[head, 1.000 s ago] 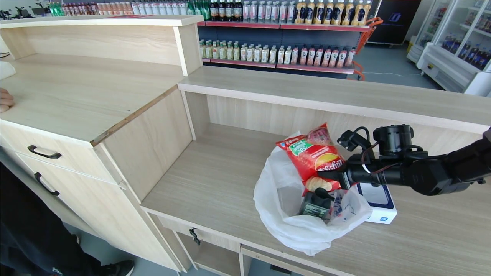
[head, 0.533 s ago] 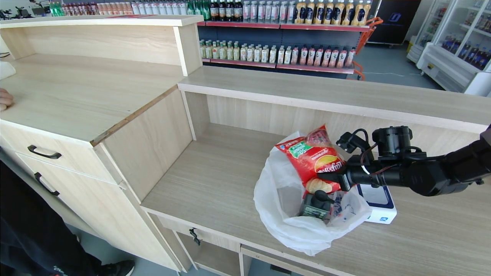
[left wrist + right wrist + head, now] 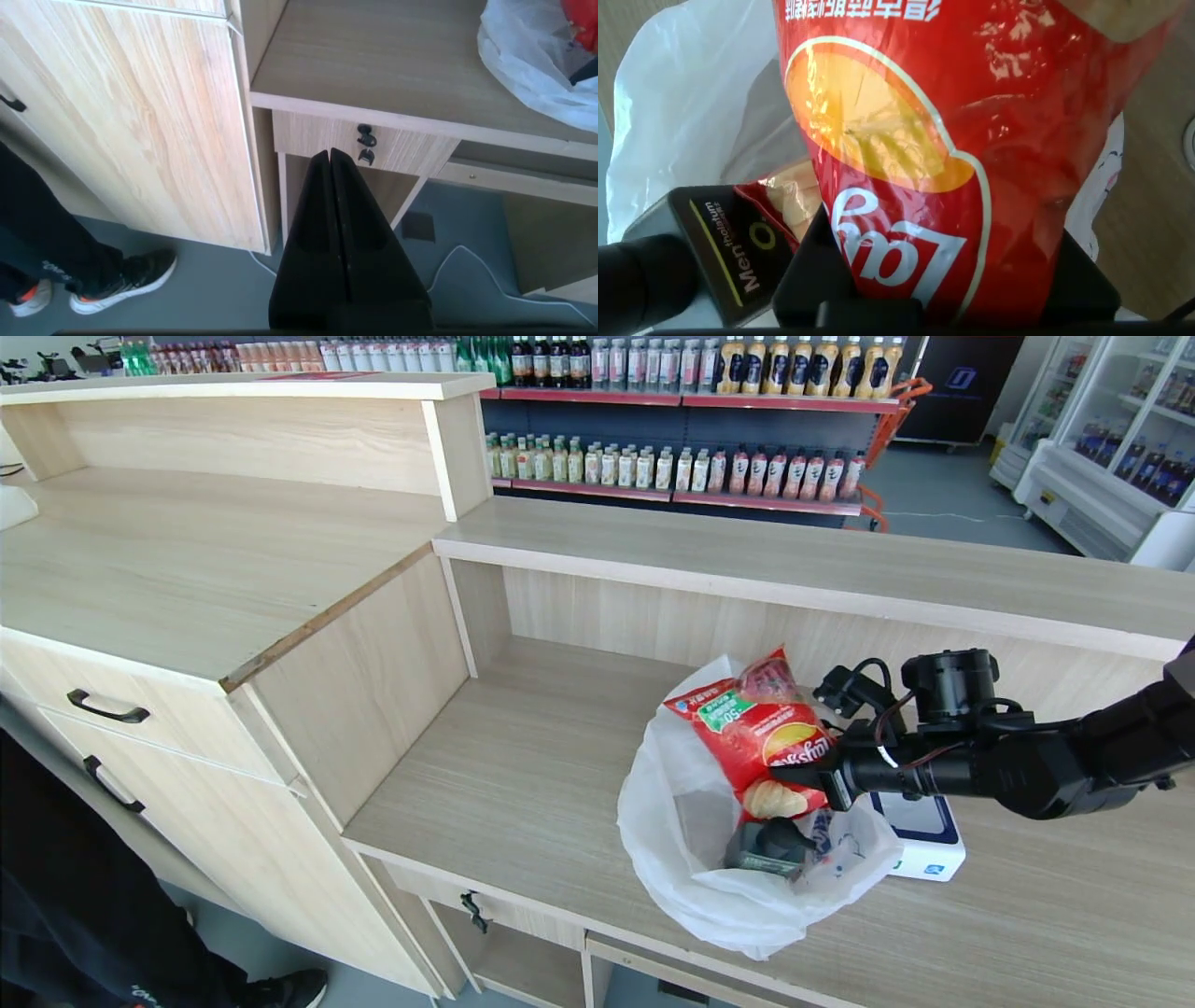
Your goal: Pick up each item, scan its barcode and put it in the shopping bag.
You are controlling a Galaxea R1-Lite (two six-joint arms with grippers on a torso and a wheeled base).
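A red chip bag (image 3: 761, 733) hangs over the open white shopping bag (image 3: 681, 873) on the counter, my right gripper (image 3: 810, 773) shut on its lower right side. In the right wrist view the chip bag (image 3: 971, 159) fills the middle, with the shopping bag (image 3: 682, 103) behind it. A dark bottle with a black cap (image 3: 770, 845) lies inside the bag; its dark body (image 3: 710, 252) also appears under the chips. My left gripper (image 3: 332, 187) is held above the counter's height, out in front of its edge, fingers pressed together and empty.
A white scanner box (image 3: 920, 845) sits on the counter just to the right of the shopping bag, under my right arm. The wooden counter (image 3: 523, 775) has a raised back ledge and a taller cabinet to the left. A locked drawer (image 3: 366, 145) is below the counter.
My right gripper has lowered the chip bag slightly into the shopping bag and shifted it a little left. A person's hand at the far left edge is gone.
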